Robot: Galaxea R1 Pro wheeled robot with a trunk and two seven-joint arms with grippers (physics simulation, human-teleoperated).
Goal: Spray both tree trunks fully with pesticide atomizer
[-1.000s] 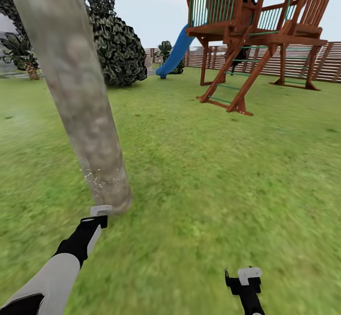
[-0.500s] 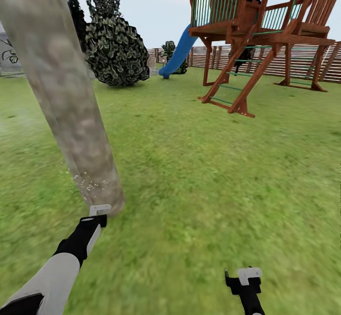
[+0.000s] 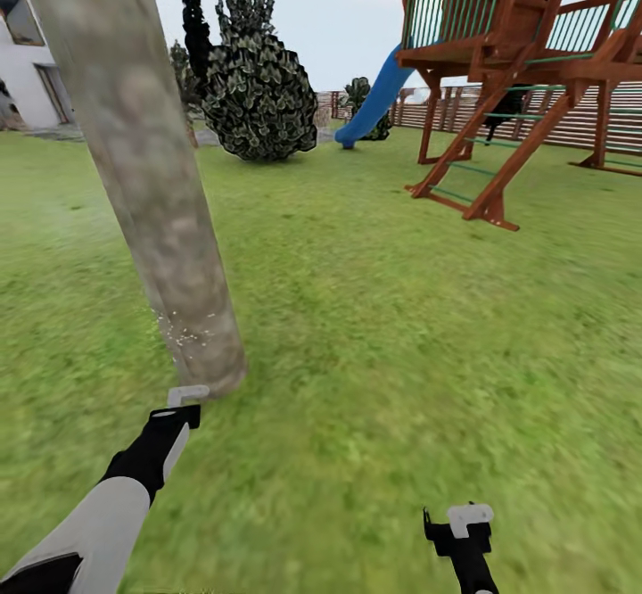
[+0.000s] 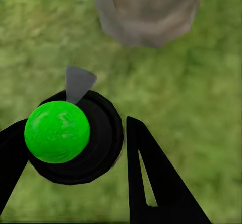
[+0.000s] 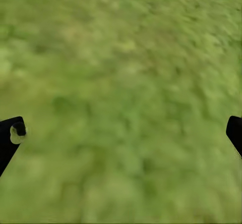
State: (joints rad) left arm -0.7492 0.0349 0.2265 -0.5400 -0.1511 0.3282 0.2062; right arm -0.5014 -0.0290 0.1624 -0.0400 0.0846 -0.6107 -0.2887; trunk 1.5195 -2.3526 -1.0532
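A blurred green grass lawn (image 3: 401, 326) is seen across nearly the whole head view. A thick mottled grey-tan tree trunk (image 3: 143, 175) is planted at the left of the frame, leaning slightly, with white specks (image 3: 183, 334) scattered on its lower bark. In the upper left a white house (image 3: 27, 68) is visible; beside it stand a narrow dark cypress (image 3: 196, 32) and a rounded dark-leaved bush (image 3: 259, 99). A red-brown wooden play tower (image 3: 526, 59) with a blue slide (image 3: 374, 99) occupies the upper right, and a slatted wooden fence (image 3: 535, 117) runs behind it.

The left end effector (image 4: 75, 153) is clamped on the pesticide atomizer (image 4: 58, 131), a green ball in a black collar whose grey nozzle (image 4: 78, 82) is directed toward the trunk base, near but apart. The right end effector (image 5: 121, 133) is held over bare grass at the lower right of the head view, its fingers (image 5: 10, 135) wide apart.
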